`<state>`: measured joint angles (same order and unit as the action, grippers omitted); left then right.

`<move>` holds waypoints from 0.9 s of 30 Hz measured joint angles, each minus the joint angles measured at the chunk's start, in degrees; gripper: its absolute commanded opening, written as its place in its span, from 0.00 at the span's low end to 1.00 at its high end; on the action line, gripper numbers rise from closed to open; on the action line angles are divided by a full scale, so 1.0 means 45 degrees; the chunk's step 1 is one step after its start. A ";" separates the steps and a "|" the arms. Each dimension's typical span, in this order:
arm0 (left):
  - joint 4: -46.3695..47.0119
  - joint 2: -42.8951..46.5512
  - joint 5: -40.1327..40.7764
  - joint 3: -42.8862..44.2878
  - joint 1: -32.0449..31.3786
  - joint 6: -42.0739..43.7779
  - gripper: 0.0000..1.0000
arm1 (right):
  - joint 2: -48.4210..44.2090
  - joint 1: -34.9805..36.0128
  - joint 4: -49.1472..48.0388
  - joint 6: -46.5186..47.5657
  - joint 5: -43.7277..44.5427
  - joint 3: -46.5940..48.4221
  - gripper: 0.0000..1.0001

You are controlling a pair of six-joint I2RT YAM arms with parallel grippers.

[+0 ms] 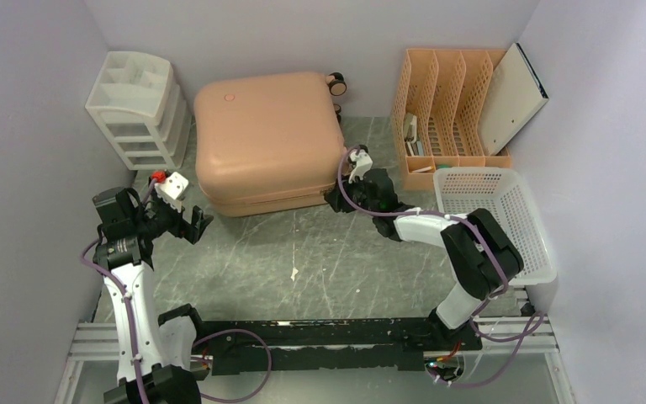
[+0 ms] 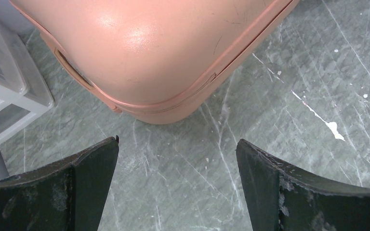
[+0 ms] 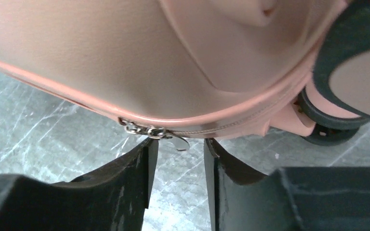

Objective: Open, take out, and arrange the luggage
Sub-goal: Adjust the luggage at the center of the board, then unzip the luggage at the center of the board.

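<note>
Two arms flank the closed luggage point(image 1: 265, 139), which lies flat at the back of the table point(image 1: 320, 261) between the drawers point(image 1: 139, 109) and the rack point(image 1: 446, 101). From above, I have the left gripper point(image 1: 195, 224) hanging wide open just off the case's near-left corner. The right gripper point(image 1: 342, 192) is at its right side, close to the front corner. My reading is that the opening step is in hand, with nothing unzipped yet.

Containers (as far as this view lets me judge):
- The rack holds a pale board point(image 1: 513, 97) leaning in its end slot. Some items sit low in the other slots, too small to name.
- The basket point(image 1: 481, 173) beside the right arm shows only its own mesh.
- The drawers are too cloudy to tell.

Left wrist: both fingers are spread over bare table, holding nothing, with the luggage corner and its shut seam just ahead.

Right wrist: the jaws stand narrowly apart with the zip pull point(image 3: 171, 137) dangling at their mouth and a wheel point(image 3: 347, 82) off to the right. I can't see the metal pinched. Next, I judge, the tips must ease forward until the tab sits squarely between them. They must then clamp and draw it along the seam around the corner without slipping off so small a tab.
</note>
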<state>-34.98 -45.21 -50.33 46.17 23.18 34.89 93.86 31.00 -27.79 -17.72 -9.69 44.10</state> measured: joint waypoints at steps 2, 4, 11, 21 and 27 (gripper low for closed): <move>0.0000 0.0005 0.0000 0.0000 0.0000 0.0005 0.97 | 0.0000 -0.0083 -0.0136 -0.0112 -0.0306 -0.0034 0.56; 0.0000 0.0005 0.0000 0.0000 0.0000 0.0005 0.97 | 0.0000 -0.0189 -0.0325 -0.0199 -0.0665 -0.0126 0.57; 0.0000 0.0005 0.0000 0.0000 0.0015 0.0005 0.97 | 0.0000 -0.1107 -0.0729 -0.0651 -0.1443 -0.0306 0.47; 0.0000 0.0005 0.0000 0.0000 0.0039 0.0005 0.97 | 0.0063 -0.0719 -0.0782 -0.0607 -0.0976 -0.0287 0.47; 0.0000 0.0005 0.0000 0.0000 0.0083 0.0005 0.97 | 0.0044 -0.0267 -0.0690 0.0238 -0.0238 -0.0287 0.54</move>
<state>-34.98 -45.19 -50.33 46.17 23.55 34.92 94.06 29.80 -30.89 -16.64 -10.76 42.81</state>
